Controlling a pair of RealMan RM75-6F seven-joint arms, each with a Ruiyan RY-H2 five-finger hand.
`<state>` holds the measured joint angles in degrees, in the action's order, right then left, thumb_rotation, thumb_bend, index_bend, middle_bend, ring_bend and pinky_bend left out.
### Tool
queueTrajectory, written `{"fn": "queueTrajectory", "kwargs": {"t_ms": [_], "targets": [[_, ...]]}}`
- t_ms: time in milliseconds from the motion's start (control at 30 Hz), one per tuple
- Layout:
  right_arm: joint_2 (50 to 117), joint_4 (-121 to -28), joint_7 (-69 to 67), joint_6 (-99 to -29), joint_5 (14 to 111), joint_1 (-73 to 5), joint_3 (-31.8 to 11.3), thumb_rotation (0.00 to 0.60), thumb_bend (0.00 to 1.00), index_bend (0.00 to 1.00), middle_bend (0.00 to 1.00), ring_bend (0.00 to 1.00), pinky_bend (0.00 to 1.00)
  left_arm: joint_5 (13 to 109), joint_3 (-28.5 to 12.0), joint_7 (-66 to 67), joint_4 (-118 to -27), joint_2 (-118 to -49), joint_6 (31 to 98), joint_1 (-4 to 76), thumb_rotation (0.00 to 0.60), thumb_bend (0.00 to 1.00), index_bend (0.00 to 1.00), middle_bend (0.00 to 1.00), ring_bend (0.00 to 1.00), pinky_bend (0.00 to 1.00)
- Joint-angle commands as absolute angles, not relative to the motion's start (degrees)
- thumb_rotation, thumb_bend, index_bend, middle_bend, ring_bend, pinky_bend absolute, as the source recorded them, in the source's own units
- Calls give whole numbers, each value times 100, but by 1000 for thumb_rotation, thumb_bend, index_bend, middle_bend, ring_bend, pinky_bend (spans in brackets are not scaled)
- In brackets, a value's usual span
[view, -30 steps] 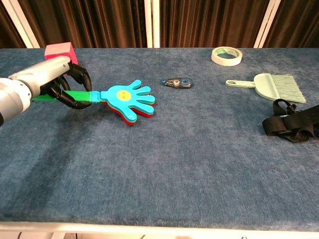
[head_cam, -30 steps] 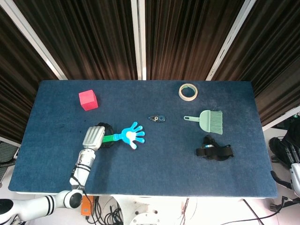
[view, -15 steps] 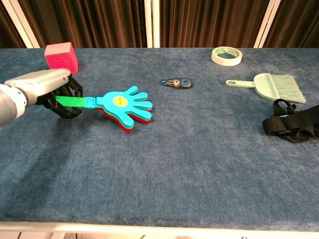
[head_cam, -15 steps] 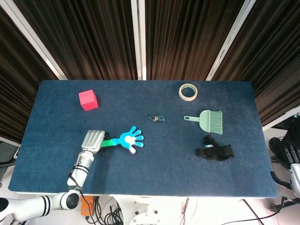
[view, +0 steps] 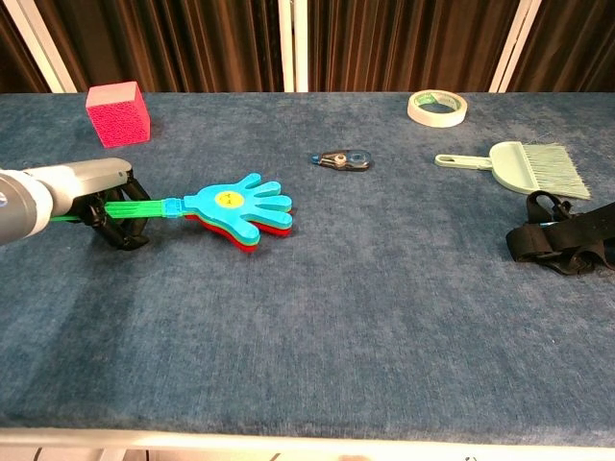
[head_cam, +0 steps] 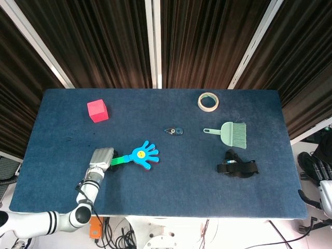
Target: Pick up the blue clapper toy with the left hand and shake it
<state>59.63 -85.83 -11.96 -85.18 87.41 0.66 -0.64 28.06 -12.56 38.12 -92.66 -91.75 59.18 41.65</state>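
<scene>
**Left hand on clapper handle, near left table edge**

Item 1, views. From the head view I see my left hand (head_cam: 101, 158) from above, its grey back hiding the fingers. The chest view shows what that hides: dark fingers (view: 123, 230) wrapped around the green handle (view: 144, 206). The right hand appears only at the right edge of the head view.

Item 2, hand pose. My left forearm comes in from the near left corner, the hand low over the blue table (head_cam: 171, 187), knuckles up, clenched around the handle.

Item 3, blue clapper toy (head_cam: 141, 154). It is held by its handle and extends straight out of my hand to the right. The long axis runs roughly left to right, tipped slightly away from me, the palm-shaped end pointing right. In the chest view a red layer shows beneath the blue palm. I cannot tell whether that end touches the cloth.

Item 4, the pink cube (view: 117, 112) sits beyond my hand.
</scene>
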Motion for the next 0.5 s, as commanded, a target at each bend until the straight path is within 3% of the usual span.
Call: {"fn": "queueTrajectory", "kwargs": {"t_ms": [33,233,367,500], "targets": [[5964,-8578,-1199,-8494,8724,58,-66,600,178,0,0,0,0,2632,-1451,3875,-9457,-9274,6250,4347,600,341,498,903,957,1000],[5966,-8549,-1232,-8450,8678,58,-64,600,183,0,0,0,0,3367,-1440,3263,-9309,-9474,6396,4235,600,340,612,913,959,1000],[5961,-8532,-1259,-8450,8658,73,-59,600,188,0,0,0,0,3851,-1400,2936,-9090,-9675,6565,4162,600,350,775,994,997,1000],[5943,-8530,-1269,-8456,8635,96,-53,600,185,0,0,0,0,4025,-1320,2953,-8841,-9814,6664,4147,600,378,919,1000,1000,1000]]}}
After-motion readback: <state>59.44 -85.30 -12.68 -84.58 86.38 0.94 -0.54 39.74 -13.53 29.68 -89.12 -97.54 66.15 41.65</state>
